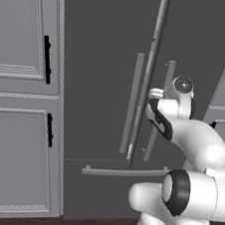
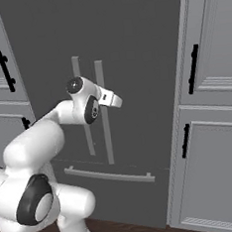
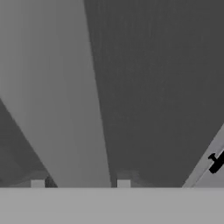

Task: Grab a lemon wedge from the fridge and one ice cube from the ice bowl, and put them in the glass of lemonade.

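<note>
Closest to me, the end effector (image 3: 80,183) is straddling the right door's pale bar handle (image 3: 65,109), fingertips (image 3: 37,183) apart, one on each side; I cannot tell whether they are pressing on it. From the left base view, the fridge (image 1: 111,59) is standing slightly ajar at the right door, with a thin pale seam between its doors. The right base view is showing the hand at that handle (image 2: 105,114) side-on, and a grey cabinet (image 2: 213,129) beyond.

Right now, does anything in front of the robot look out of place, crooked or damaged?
One small thing: the fridge doors are not flush. In the left base view a thin pale gap runs down the seam beside the right door's bar handle, where the gripper is. Nothing looks spilled or damaged; the cabinets sit straight.
</note>
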